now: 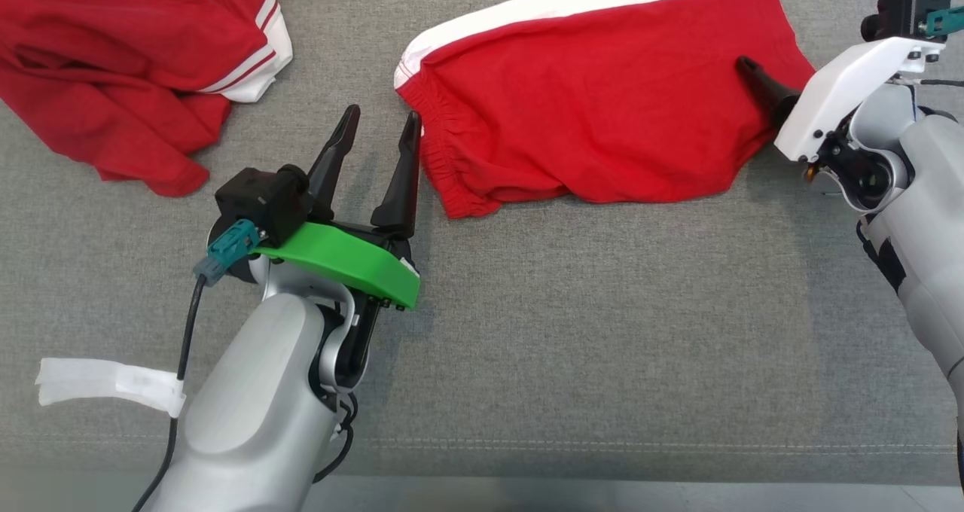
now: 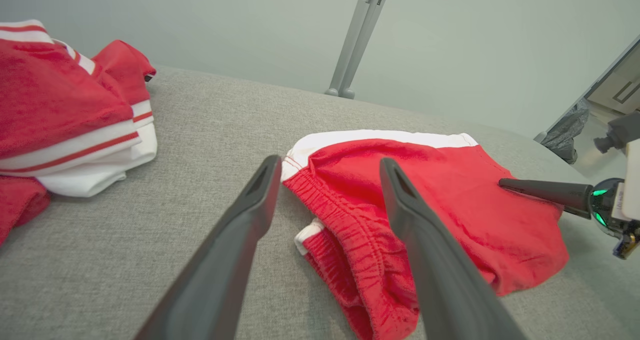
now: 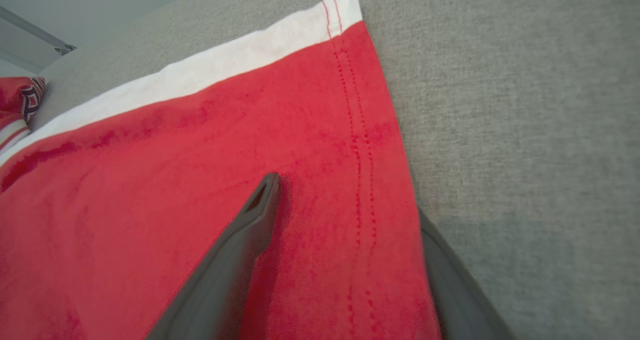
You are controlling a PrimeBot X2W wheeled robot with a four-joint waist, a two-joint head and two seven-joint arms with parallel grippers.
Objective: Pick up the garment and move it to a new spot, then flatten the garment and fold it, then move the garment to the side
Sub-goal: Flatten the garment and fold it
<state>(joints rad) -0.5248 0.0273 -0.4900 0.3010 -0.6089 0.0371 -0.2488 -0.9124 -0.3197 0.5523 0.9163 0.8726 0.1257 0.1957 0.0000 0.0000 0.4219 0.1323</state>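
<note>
We find the red shorts [image 1: 602, 113] lying flat on the grey upholstered surface [image 1: 602, 331], right of centre and towards its far side. Their long axis runs left to right, slightly uphill to the right: the elastic waistband [image 1: 452, 173] points left, the stitched leg hem [image 3: 357, 145] points right, and the white side stripe [image 1: 572, 4] runs along the far edge.

At far left, a strip of white tape [image 1: 105, 384] wraps the left arm's cable. Beyond it lies a crumpled red jersey [image 1: 128, 53] with white-and-red trim, well apart from the shorts. The left gripper [image 1: 382, 113] hovers just beside the waistband, fingers spread, holding nothing. The right gripper [image 1: 753, 75] is at the hem, jaws apart: one finger rests on top of the cloth, the other is beneath the hem edge, not pinched shut.

Nothing lies between the two garments.

Count: two red garments, two grippers, one tape strip.
</note>
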